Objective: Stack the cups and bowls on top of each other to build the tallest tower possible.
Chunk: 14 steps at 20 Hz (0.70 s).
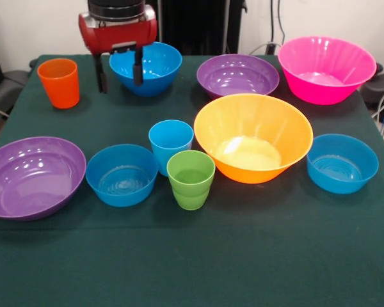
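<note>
My gripper [120,78] hangs open and empty at the far left, just in front of a blue bowl [146,67] and right of the upright orange cup [59,82]. The light blue cup [170,146] and the green ridged cup [191,179] stand upright side by side at the centre. The large orange-yellow bowl [253,137] sits right of them. The pink bowl [325,68] is at the far right. Purple bowls sit at the far middle [237,75] and near left [32,176]. Two more blue bowls sit at the near left centre [121,174] and right [342,163]. Nothing is stacked.
A dark green cloth [192,256] covers the table. The robot's black pedestal [201,25] stands behind the far edge. Cables run at the far right.
</note>
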Each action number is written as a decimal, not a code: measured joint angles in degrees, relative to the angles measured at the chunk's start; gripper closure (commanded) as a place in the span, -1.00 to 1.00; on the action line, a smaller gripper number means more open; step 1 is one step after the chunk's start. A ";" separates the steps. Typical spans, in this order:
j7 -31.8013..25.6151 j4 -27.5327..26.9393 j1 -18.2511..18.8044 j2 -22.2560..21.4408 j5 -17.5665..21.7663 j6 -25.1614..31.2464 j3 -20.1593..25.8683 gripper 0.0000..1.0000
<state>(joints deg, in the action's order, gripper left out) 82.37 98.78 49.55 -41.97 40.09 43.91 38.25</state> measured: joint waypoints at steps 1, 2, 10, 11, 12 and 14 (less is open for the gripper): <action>-0.47 -0.01 0.30 0.17 0.19 0.06 0.08 -1.00; -1.25 -0.02 0.78 0.42 0.53 0.24 0.18 -1.00; -6.51 -0.33 3.97 2.18 2.87 2.75 0.39 -1.00; -7.05 -0.47 4.29 2.43 3.21 2.96 0.40 -1.00; -8.07 -0.79 4.94 2.94 3.94 3.17 0.46 -1.00; -8.81 -0.98 5.52 3.36 4.32 3.16 0.68 -1.00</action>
<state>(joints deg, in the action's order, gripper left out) 73.56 97.81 55.07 -38.62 44.41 47.07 38.92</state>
